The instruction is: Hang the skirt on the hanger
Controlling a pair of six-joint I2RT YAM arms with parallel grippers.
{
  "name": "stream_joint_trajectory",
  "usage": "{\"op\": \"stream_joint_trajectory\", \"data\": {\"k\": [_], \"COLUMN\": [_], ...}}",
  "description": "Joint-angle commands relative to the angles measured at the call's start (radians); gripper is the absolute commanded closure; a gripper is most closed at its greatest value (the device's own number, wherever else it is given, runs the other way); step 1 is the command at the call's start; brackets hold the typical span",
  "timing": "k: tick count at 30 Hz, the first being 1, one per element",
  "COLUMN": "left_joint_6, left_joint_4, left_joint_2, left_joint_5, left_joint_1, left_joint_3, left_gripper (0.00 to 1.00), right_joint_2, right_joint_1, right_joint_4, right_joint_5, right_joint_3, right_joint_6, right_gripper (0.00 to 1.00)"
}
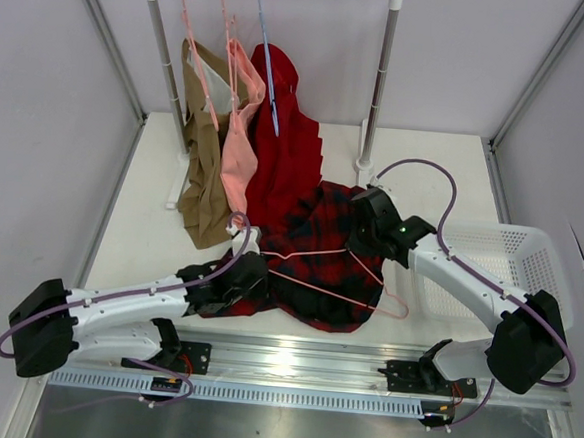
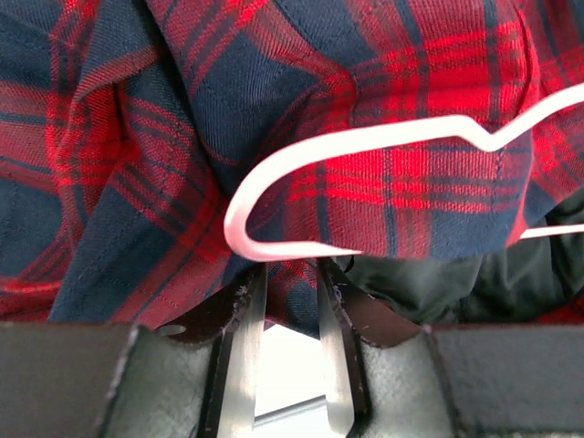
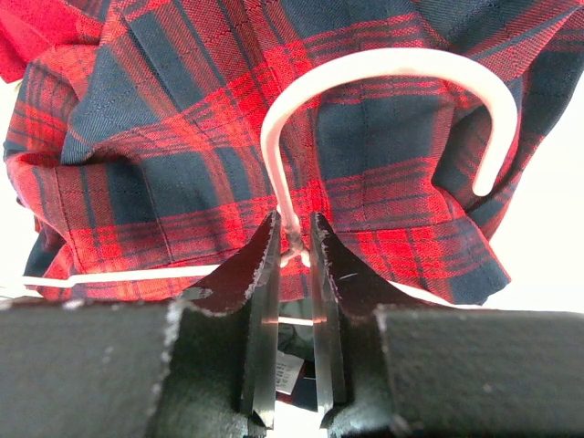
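The tartan skirt (image 1: 316, 236) lies bunched on the table between my two grippers. The pale-pink hanger (image 1: 327, 294) lies across it. My left gripper (image 1: 251, 268) is at the skirt's left edge. In the left wrist view its jaws (image 2: 290, 278) are part open at a fold of the skirt (image 2: 182, 164), just below the hanger's rounded corner (image 2: 239, 219), with black lining (image 2: 438, 283) to the right. My right gripper (image 1: 363, 239) is at the skirt's far right. In the right wrist view it (image 3: 295, 235) is shut on the hanger's neck, and the hook (image 3: 383, 66) curves over the plaid (image 3: 164, 164).
A clothes rack (image 1: 382, 75) stands at the back with a khaki garment (image 1: 203, 173), a pink garment (image 1: 239, 145), a plain red pleated garment (image 1: 289, 149) and a blue hanger (image 1: 268, 57). A white mesh basket (image 1: 514, 265) sits at the right, beside the right arm.
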Motion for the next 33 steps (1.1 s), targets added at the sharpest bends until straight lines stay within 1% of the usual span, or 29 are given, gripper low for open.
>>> {"op": "stream_joint_trajectory", "data": {"k": [1,7,12,15,18,19,23,24,26,33], "left_joint_6": [-0.036,-0.035,-0.039,-0.039,-0.039,-0.041,-0.038,-0.038,-0.043,-0.061], "left_joint_4": [0.065,0.123,0.125,0.119,0.103,0.100,0.093,0.090,0.077,0.062], "left_joint_2": [0.016,0.053,0.079,0.095,0.115,0.117,0.103,0.099,0.071,-0.012], "left_joint_5": [-0.054,-0.051,-0.067,-0.076,-0.087,-0.091,-0.103,-0.107,-0.116,-0.131], "left_joint_1": [-0.007,-0.010,-0.020,-0.024,-0.031,-0.033,-0.042,-0.042,-0.042,-0.042], "left_joint_3": [-0.018,-0.024,-0.014,-0.001,0.023,0.025,0.034,0.034,0.025,-0.033], "left_gripper": [0.67,0.67,0.68,0.71,0.75,0.79,0.89,0.94,1.00,1.00], "right_joint_2": [0.002,0.008,0.006,0.008,0.009,0.009,0.006,0.006,0.005,-0.009], "right_joint_1": [-0.005,-0.005,-0.002,-0.003,-0.002,0.000,0.000,0.000,0.000,-0.002], "right_joint_4": [0.036,0.039,0.039,0.039,0.041,0.038,0.032,0.032,0.028,0.013], "right_joint_5": [0.038,0.037,0.038,0.040,0.040,0.043,0.055,0.058,0.066,0.101], "right_joint_3": [-0.004,-0.007,-0.008,-0.008,-0.009,-0.008,-0.012,-0.012,-0.013,-0.018], "right_joint_6": [0.004,0.002,0.002,0.002,0.003,0.004,0.003,0.001,0.001,-0.005], "right_gripper": [1.00,1.00,1.00,1.00,1.00,1.00,1.00,1.00,1.00,1.00]}}
